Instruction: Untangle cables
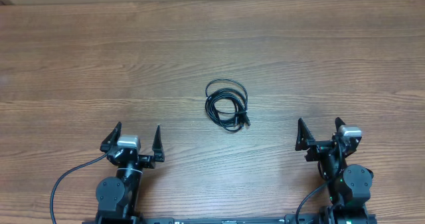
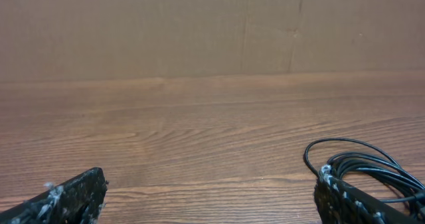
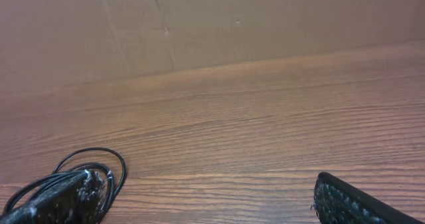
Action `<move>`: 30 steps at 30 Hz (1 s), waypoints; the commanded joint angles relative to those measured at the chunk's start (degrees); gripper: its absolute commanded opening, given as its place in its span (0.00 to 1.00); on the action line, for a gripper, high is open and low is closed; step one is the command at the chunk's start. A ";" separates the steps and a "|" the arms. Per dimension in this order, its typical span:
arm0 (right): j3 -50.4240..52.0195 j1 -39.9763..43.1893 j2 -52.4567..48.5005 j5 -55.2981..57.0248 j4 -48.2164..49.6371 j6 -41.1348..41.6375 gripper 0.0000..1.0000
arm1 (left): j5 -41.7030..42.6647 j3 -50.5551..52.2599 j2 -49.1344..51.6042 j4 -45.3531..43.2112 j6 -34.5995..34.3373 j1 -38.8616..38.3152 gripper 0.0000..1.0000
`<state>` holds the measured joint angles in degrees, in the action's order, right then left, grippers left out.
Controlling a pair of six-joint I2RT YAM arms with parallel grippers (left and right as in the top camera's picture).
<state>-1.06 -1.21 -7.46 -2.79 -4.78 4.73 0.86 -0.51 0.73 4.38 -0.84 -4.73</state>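
Though coiled, cables [image 1: 226,104] (on wooden table [image 1: 332,64])

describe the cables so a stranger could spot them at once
On the wooden table, look at the middle, ahead of the gap between the left gripper and right gripper. The cables lie there as one coil of thin black cord, thinner than the arm wires.

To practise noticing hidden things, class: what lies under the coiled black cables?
Bare wooden table shows around and through the loops of the cables. Where strands overlap, the lower ones and the wood beneath are covered.
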 commanded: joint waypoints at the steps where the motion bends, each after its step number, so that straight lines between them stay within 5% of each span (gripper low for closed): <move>1: 0.59 0.22 -0.13 -0.28 0.15 0.39 1.00 | 0.63 0.24 -0.48 0.07 1.29 0.31 0.99; 14: 0.46 0.22 -0.13 -0.42 0.11 3.10 1.00 | 0.66 -0.04 -0.48 0.37 -0.37 0.31 1.00; 30: -13.42 0.22 -8.68 0.35 -12.22 5.07 1.00 | 0.22 -13.44 5.05 15.13 -4.46 0.31 1.00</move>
<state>-9.23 -1.21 -13.17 -2.72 -15.09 8.99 0.86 -9.06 2.76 18.57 -2.57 -4.73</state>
